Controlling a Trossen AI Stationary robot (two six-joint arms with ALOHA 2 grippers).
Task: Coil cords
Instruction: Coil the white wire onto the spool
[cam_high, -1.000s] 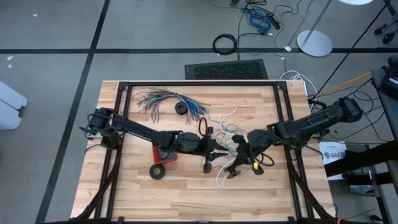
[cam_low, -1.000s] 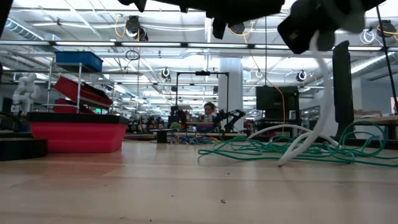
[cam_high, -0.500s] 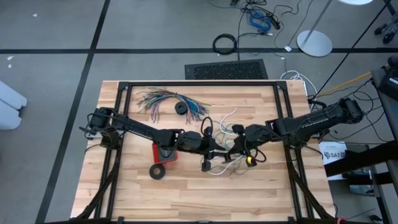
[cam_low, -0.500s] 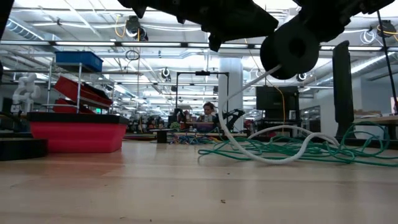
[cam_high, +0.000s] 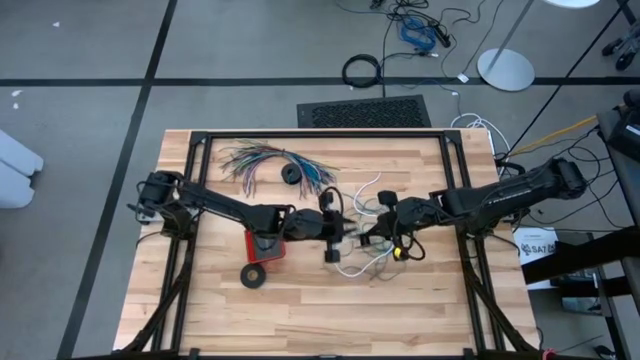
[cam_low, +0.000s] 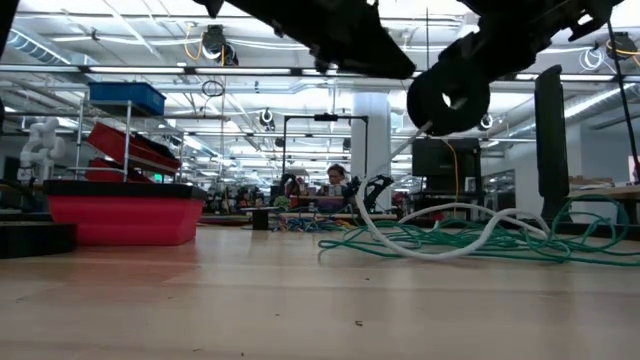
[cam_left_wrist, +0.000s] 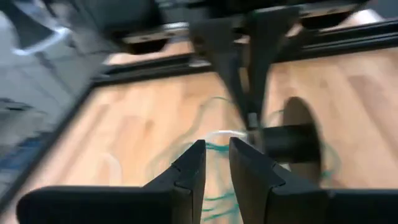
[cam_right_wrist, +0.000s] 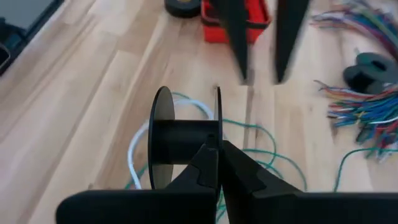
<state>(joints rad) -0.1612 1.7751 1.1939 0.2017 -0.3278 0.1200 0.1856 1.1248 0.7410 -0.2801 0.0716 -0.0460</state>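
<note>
The R gripper (cam_right_wrist: 217, 148) is hanging over the middle of the wooden table (cam_high: 300, 310), w/ its jaws closed tight on the rim of one disc of the black spool (cam_right_wrist: 183, 137), so the spool is being held up in the air, axis lying about level. The L gripper (cam_left_wrist: 216, 149) is facing it from the other side, just beside the spool but not touching it; its jaws are standing a little apart w/ a narrow gap, and I cannot tell if anything is being pinched betw. them. The white cord (cam_low: 430, 250) is rising from the table up to the spool, and the rest of it is lying in loose curves on the wood under both grippers. The teal-green wire (cam_low: 480, 240) is lying as a loose tangle on the table in the same place, mixing w/ the white cord, approx. below and behind the grippers. The red bin (cam_high: 265, 246) is sitting under the L arm's forearm, and the black tape ring (cam_high: 253, 274) is lying just beside it, nearer the front edge. The bundle of coloured wires (cam_high: 265, 160) is spreading out at the far side, w/ a second black reel (cam_high: 291, 173) next to it, both well apart from the grippers.
</note>
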